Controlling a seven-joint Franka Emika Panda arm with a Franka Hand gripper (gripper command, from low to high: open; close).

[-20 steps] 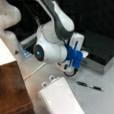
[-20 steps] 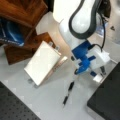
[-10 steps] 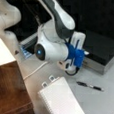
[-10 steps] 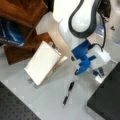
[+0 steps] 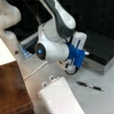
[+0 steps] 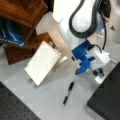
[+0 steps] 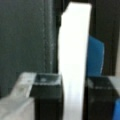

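My gripper [image 7: 72, 82] is shut on a flat white block [image 7: 75, 50], which stands upright between the two black finger pads [image 7: 47, 95]. In both front views the gripper [image 5: 76, 51] [image 6: 93, 62], with its blue fittings, hangs just above the grey table and the white block [image 5: 79, 40] [image 6: 100, 58] sticks out of it. A black pen [image 5: 90, 86] [image 6: 68, 93] lies on the table close below the gripper, untouched. A white notepad [image 5: 61, 99] [image 6: 42, 62] lies a little further off.
A large black box [image 5: 100, 43] [image 6: 107, 100] sits right beside the gripper. Wooden furniture [image 5: 8, 87] [image 6: 22, 12] borders the notepad's side. A white cable [image 5: 36, 70] runs across the table under the arm. Blue items [image 6: 10, 32] rest by the wood.
The arm has drifted only slightly, and the gripper has now closed on the white block. Pen and notepad have not moved.
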